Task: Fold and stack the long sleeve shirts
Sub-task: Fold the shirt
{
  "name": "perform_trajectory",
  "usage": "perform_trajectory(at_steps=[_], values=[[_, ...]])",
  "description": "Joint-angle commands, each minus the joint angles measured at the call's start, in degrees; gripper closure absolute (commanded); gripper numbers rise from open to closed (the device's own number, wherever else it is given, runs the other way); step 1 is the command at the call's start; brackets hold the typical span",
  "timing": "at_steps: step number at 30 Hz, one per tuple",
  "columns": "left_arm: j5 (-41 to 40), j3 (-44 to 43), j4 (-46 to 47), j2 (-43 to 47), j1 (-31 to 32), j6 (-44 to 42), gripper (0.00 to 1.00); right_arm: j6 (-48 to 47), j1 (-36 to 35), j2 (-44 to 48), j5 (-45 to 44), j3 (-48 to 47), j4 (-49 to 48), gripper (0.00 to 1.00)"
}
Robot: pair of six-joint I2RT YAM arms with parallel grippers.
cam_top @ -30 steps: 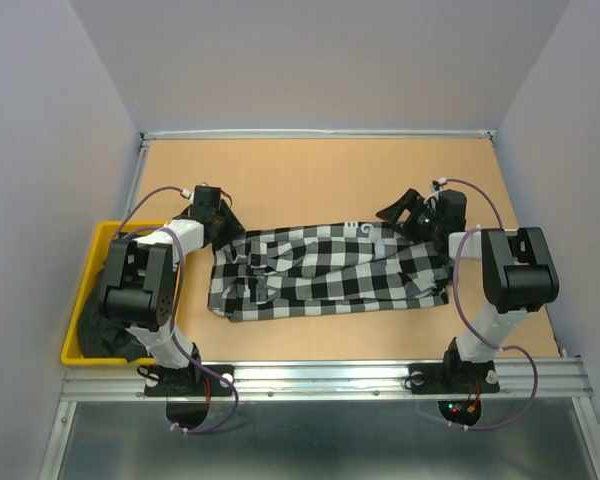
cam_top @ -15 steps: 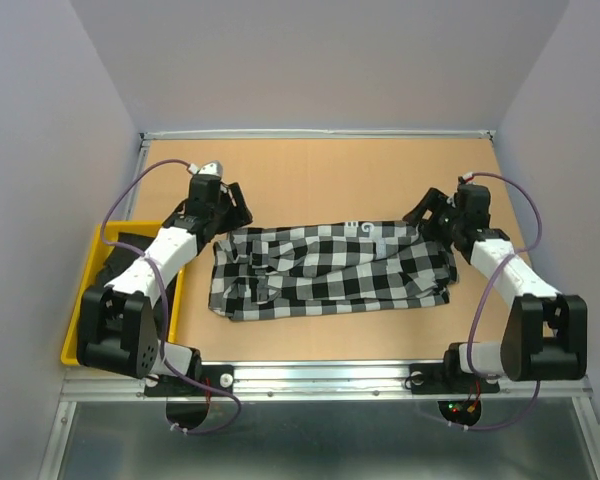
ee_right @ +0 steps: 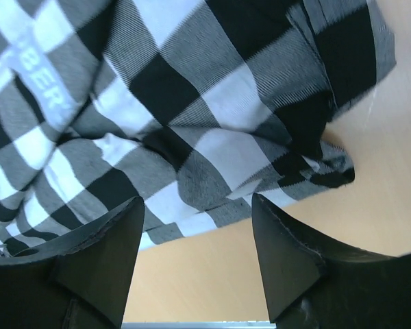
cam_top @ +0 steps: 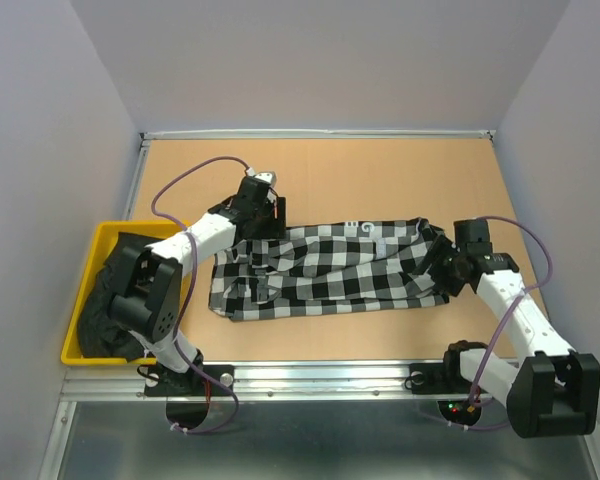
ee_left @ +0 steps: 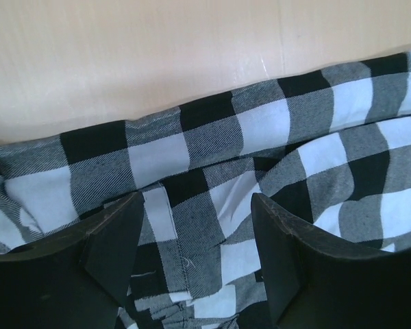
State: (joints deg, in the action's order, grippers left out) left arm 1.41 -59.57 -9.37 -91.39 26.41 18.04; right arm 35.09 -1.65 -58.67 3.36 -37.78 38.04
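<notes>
The black-and-white check shirt (cam_top: 330, 270) lies spread and rumpled across the middle of the table, its white lettering (cam_top: 365, 228) at the far edge. My left gripper (cam_top: 263, 218) is open over the shirt's far left edge; the left wrist view shows check cloth (ee_left: 212, 151) between the spread fingers (ee_left: 116, 240) of that gripper (ee_left: 198, 236). My right gripper (cam_top: 442, 264) is open at the shirt's right end. In the right wrist view this gripper (ee_right: 195, 243) frames the shirt's hem (ee_right: 192, 185) and bare table. The plain black shirt (cam_top: 105, 305) lies bunched in the yellow bin.
The yellow bin (cam_top: 92, 245) sits at the table's left edge beside the left arm's base. Bare tan table (cam_top: 330, 175) lies behind the shirt and in a strip in front of it. Grey walls enclose three sides; a metal rail (cam_top: 320, 375) runs along the near edge.
My left gripper has moved right from the table's left side onto the shirt's far left edge. My right gripper has come nearer, to the shirt's right end.
</notes>
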Motion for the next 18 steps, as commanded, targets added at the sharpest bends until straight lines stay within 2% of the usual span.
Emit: perform_trajectory(at_steps=[1,6,10,13,17,18], values=[[0.0,-3.1,-0.6,-3.2,0.5,0.2,0.26,3.5,-0.6,-2.4,0.9,2.5,0.0,0.31],[0.3,-3.1,-0.9,-5.8,0.5,2.4,0.26,5.6,-0.7,-5.6,2.1,6.6,-6.7,0.32],[-1.0,-2.2,-1.9,-7.0,0.5,5.2,0.27,6.5,-0.7,-11.4,0.7,6.9,-13.2,0.33],[-1.0,-0.8,-2.4,-7.3,0.4,8.3,0.28,5.5,-0.6,-16.5,-2.1,4.4,-16.6,0.34],[0.8,1.9,-2.7,-7.3,0.0,13.1,0.29,2.6,-0.6,-28.7,-3.2,-4.7,-22.4,0.34],[2.4,3.7,-2.4,-7.0,0.0,14.3,0.30,1.9,-0.6,-34.8,-3.2,-10.5,-23.1,0.34]])
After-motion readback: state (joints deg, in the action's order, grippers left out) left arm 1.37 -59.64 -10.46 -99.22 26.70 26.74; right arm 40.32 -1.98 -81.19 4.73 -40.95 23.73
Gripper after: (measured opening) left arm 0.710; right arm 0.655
